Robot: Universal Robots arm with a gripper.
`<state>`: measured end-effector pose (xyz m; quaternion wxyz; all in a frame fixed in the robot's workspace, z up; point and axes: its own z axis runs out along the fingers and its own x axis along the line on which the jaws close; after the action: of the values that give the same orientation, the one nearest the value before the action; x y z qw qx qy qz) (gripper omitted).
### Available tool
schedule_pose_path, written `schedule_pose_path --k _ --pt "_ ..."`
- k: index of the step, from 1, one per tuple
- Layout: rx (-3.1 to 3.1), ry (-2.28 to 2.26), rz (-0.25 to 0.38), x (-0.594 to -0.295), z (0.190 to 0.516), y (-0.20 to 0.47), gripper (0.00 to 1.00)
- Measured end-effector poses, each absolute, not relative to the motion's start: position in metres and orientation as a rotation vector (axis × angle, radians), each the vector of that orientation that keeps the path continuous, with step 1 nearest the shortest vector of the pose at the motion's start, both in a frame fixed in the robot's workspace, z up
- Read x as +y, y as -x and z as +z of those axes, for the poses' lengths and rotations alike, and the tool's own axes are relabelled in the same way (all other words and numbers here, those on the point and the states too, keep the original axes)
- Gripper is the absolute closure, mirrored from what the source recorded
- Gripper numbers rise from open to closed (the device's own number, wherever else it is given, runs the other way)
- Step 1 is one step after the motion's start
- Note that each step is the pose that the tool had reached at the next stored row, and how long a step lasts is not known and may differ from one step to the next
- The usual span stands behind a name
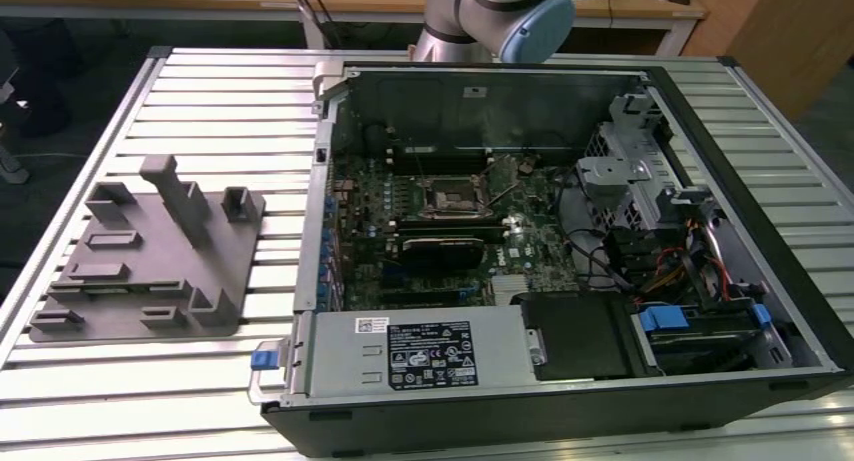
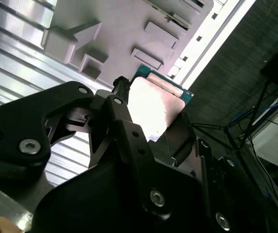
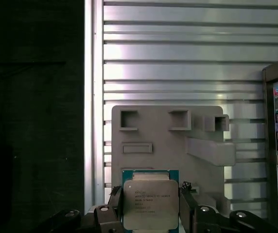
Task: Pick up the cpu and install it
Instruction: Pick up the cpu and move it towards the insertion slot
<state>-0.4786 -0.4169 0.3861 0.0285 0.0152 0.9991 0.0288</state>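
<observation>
The cpu [image 3: 150, 206], a flat square chip with a silver-grey top and a green border, sits between the black fingers [image 3: 113, 200] of my gripper [image 3: 150, 213], which is shut on its two opposite edges. In the second wrist view the cpu [image 2: 156, 102] catches bright light, clamped in the gripper [image 2: 151, 116]. Both wrist views show it held well above the grey fixture block [image 3: 168, 141] on the slatted table. The black-framed motherboard socket [image 1: 447, 193] lies inside the open computer case [image 1: 747, 181] in the exterior view.
The grey fixture block [image 1: 147, 261] with upright posts stands at the exterior view's left on the slatted metal table [image 1: 240, 111]. The arm's base [image 1: 494, 16] rises behind the case. Cables, a drive cage and a power supply [image 1: 414, 353] crowd the case.
</observation>
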Motion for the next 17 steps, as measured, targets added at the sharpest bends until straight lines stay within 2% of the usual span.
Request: schedule_pose_path --k 17 --pt "3.081 -0.047 0.089 -0.417 0.403 0.479 0.46"
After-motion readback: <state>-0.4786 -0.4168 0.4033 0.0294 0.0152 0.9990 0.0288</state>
